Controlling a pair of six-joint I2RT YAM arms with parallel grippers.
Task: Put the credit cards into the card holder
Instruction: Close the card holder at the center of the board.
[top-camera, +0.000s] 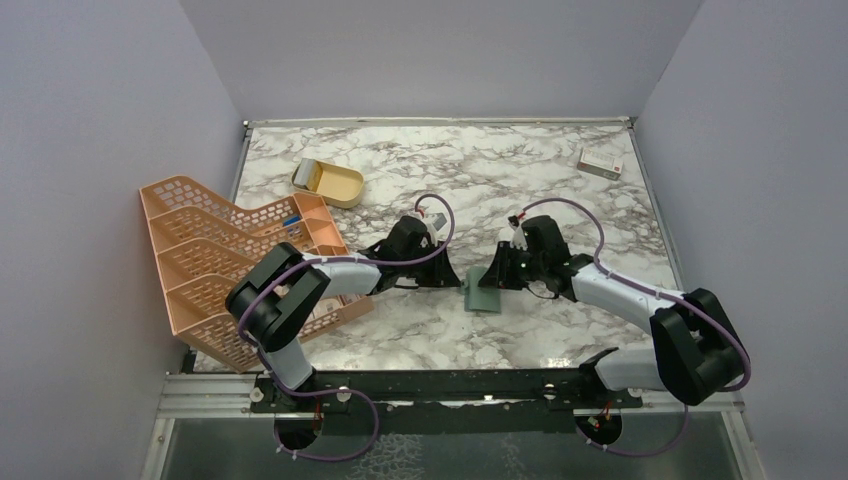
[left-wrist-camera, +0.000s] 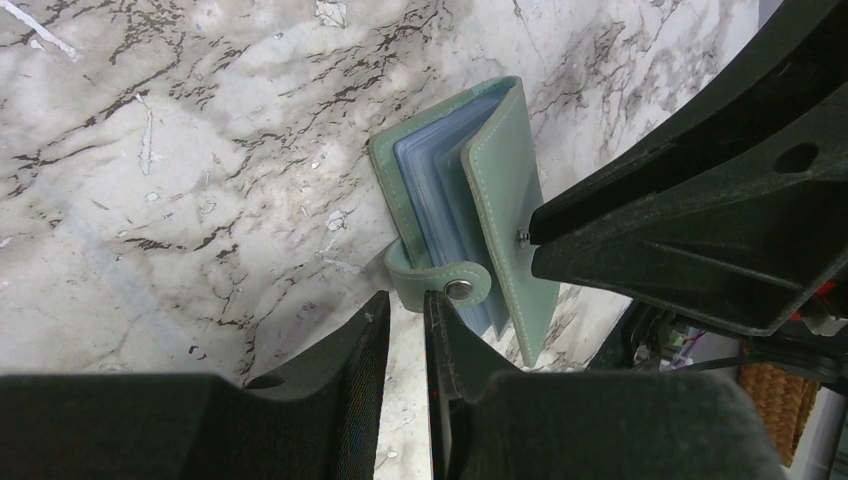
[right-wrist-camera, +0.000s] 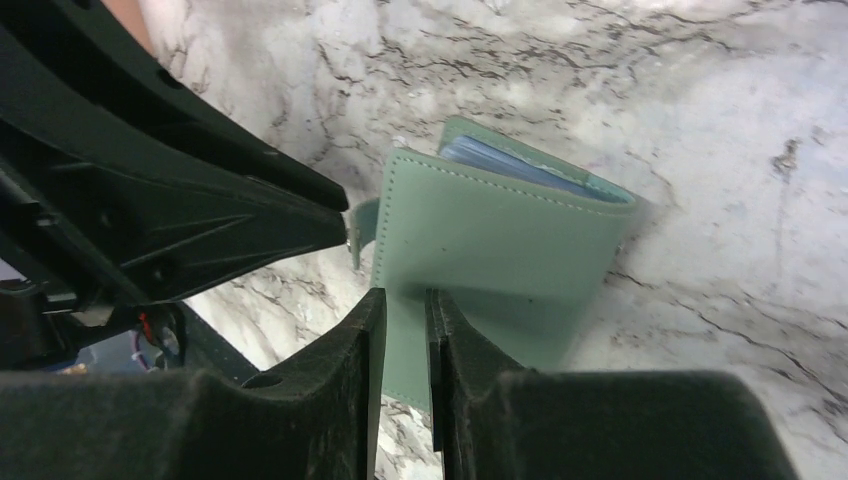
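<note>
Desk (top-camera: 560, 180): your card holder (top-camera: 483, 295) sits mid-desk, partly open, between both claws | right claw (right-wrist-camera: 400, 300): slightly open at its grey-green cover | left claw (left-wrist-camera: 405, 305): fingers nearly together at the snap tab (left-wrist-camera: 445, 282), can't tell if gripping.

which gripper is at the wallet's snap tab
The left gripper: the snap tab of the card holder sits at its fingertips; the right gripper is slightly open at the plain cover.
</note>
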